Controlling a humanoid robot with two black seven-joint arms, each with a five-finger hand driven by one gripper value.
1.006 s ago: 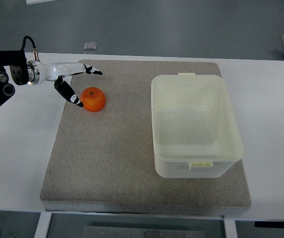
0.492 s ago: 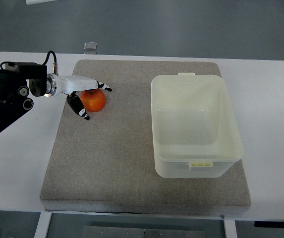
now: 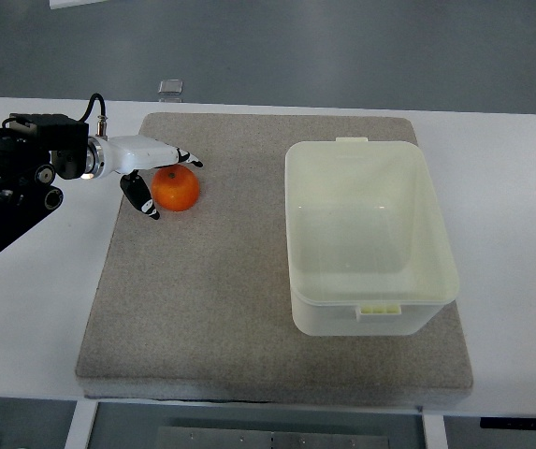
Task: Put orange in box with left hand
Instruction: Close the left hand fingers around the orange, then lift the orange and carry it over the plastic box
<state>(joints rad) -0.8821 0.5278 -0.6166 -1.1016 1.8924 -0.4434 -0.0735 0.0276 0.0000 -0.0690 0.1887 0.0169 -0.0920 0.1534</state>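
The white left hand (image 3: 148, 166) cups its spread fingers (image 3: 140, 197) around the round orange fruit (image 3: 175, 188). The fruit sits on the grey felt mat (image 3: 211, 281), well apart from the pale translucent plastic box (image 3: 370, 238).

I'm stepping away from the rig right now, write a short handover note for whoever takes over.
Left hand: at the orange, fingers on both sides of it, not visibly clamped shut.
Right hand: out of view.
Orange: on the grey mat, far left part, not lifted.
Box: open and empty, on the mat's right side.
Done: reach to the orange.
Left: close the grasp, lift, carry right, release into the box.
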